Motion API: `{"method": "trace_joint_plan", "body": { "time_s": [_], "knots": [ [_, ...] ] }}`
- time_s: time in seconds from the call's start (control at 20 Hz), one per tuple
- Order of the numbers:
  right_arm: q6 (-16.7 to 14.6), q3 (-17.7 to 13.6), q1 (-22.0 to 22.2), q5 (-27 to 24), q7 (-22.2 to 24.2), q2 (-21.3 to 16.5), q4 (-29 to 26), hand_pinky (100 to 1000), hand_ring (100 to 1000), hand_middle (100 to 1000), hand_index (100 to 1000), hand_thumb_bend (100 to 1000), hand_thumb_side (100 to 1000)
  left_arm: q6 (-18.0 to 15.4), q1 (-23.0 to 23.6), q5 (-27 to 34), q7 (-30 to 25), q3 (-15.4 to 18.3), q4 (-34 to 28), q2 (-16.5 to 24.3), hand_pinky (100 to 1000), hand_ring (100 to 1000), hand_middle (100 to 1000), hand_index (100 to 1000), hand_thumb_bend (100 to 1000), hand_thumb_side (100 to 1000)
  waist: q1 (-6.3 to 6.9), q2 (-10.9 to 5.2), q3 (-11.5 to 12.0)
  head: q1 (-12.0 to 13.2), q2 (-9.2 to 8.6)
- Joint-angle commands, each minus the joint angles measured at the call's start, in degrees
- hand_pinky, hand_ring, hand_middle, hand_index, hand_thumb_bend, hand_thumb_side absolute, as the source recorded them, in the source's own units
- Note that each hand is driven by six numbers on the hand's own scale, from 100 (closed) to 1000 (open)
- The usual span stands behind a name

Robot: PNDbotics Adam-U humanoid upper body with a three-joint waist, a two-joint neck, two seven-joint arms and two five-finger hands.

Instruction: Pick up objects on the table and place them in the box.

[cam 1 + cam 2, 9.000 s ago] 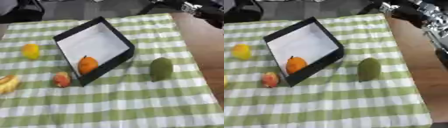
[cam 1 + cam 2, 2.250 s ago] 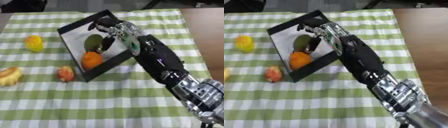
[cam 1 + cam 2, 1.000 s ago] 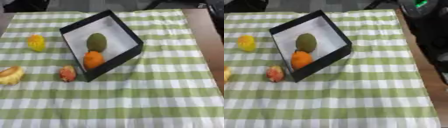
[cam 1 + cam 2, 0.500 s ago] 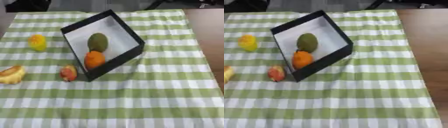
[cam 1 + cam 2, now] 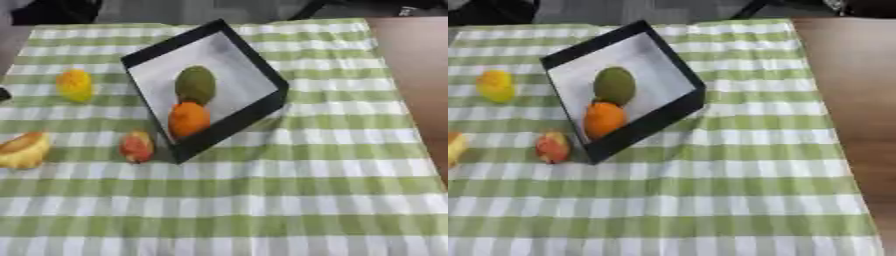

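- Box (image 5: 267,75) sits tilted on the checked tabletop (image 5: 306,190), holding a green fruit (image 5: 195,85) and an orange (image 5: 189,119)
- Outstanding, left of the box: yellow fruit (image 5: 75,85), red fruit (image 5: 136,147), banana-like piece (image 5: 24,150)
- Neither hand is visible; their state cannot be told

A: right eye view cuts the banana (image 5: 453,148) at the left edge, only a sliver shows.
B: and that dark thing (image 5: 3,94) at the left eye view's left edge?
A: can't tell, too little in frame.
B: box (image 5: 229,125) near wall?
A: hides the orange's (image 5: 188,119) lower edge. Red-yellow fruit (image 5: 136,146) looks like an apple.
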Motion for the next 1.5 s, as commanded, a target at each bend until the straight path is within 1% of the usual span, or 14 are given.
{"method": "trace_joint_plan", "body": {
  "time_s": [0.05,0.1,0.15,0.25,0.35,0.4,0.6,0.75,0.9,0.95,1.05,1.25,1.5],
  "knots": [
    [0.3,-1.6,0.4,-0.7,-1.5,-0.5,-1.0,887,770,731,810,204,357,0.8,-0.1,-2.3,-1.1,-0.6,-0.1,2.5,933,916,840,857,552,140,0.91,-0.73,-0.1,0.9,-0.12],
    [0.4,-1.7,0.6,-0.8,-1.7,-0.4,-1.0,887,770,731,810,204,357,0.8,0.1,-2.6,-0.9,-0.9,0.2,2.4,933,916,840,857,552,140,0.92,-0.72,-0.2,1.0,-0.12],
    [0.5,-1.7,0.8,-0.9,-1.9,-0.2,-1.0,886,766,727,807,207,359,0.8,0.4,-2.9,-0.7,-1.3,0.4,2.3,926,910,832,848,562,109,0.93,-0.71,-0.2,1.3,-0.12],
    [0.8,-1.6,1.1,-1.1,-2.0,0.2,-1.0,885,764,724,805,207,361,0.6,0.7,-3.4,-0.2,-2.2,1.3,2.0,923,908,830,842,569,100,0.93,-0.72,-0.4,1.5,-0.12],
    [1.0,-1.5,1.4,-1.2,-2.0,0.6,-1.0,885,763,723,804,207,354,0.4,1.1,-3.5,0.3,-3.0,2.2,1.6,918,904,825,838,572,100,0.89,-0.74,-0.4,1.6,-0.12],
    [1.1,-1.4,1.6,-1.3,-2.0,0.7,-1.0,885,763,723,804,205,364,0.3,1.1,-3.3,0.5,-3.3,2.6,1.5,918,904,826,838,572,100,0.87,-0.75,-0.4,1.6,-0.12],
    [1.8,-1.4,2.1,-1.6,-2.2,1.4,-1.0,886,759,719,802,203,368,0.0,1.2,-2.0,1.5,-3.9,3.1,0.8,906,894,819,844,571,104,0.76,-0.79,-0.3,1.3,-0.12],
    [2.3,-1.2,2.4,-1.7,-2.3,1.8,-1.0,886,758,717,801,204,369,-0.3,1.2,-0.5,1.8,-4.4,3.4,0.5,906,897,828,865,580,154,0.7,-0.85,-0.2,1.6,-0.12],
    [2.5,-1.2,2.6,-1.8,-2.5,2.2,-1.0,885,755,713,798,204,367,-0.2,1.1,0.9,1.3,-5.0,4.1,0.0,903,894,828,867,582,198,0.67,-0.86,-0.3,2.2,-0.12],
    [2.6,-1.2,2.7,-1.9,-2.5,2.4,-1.0,884,754,712,797,203,367,0.0,1.1,1.1,1.2,-5.3,4.4,-0.2,903,894,828,864,598,230,0.67,-0.86,-0.3,2.3,-0.12],
    [2.8,-1.1,2.8,-2.0,-2.7,2.7,-1.0,885,753,711,797,202,368,0.2,0.8,1.1,0.8,-5.9,5.1,-0.7,904,895,830,861,617,257,0.67,-0.83,-0.4,3.0,-0.12],
    [3.2,-1.0,3.1,-2.1,-2.7,3.2,-1.0,885,750,708,794,200,371,0.4,0.2,-0.8,-0.1,-7.4,6.6,-1.8,906,897,828,849,636,256,0.71,-0.72,-0.5,4.8,-0.12],
    [3.5,-0.9,3.3,-2.3,-2.9,3.7,-1.0,885,747,705,792,198,373,0.5,-0.7,-5.8,-0.1,-9.0,8.4,-3.2,909,899,831,840,665,211,0.73,-0.66,-0.6,5.4,-0.12]
  ]
}}
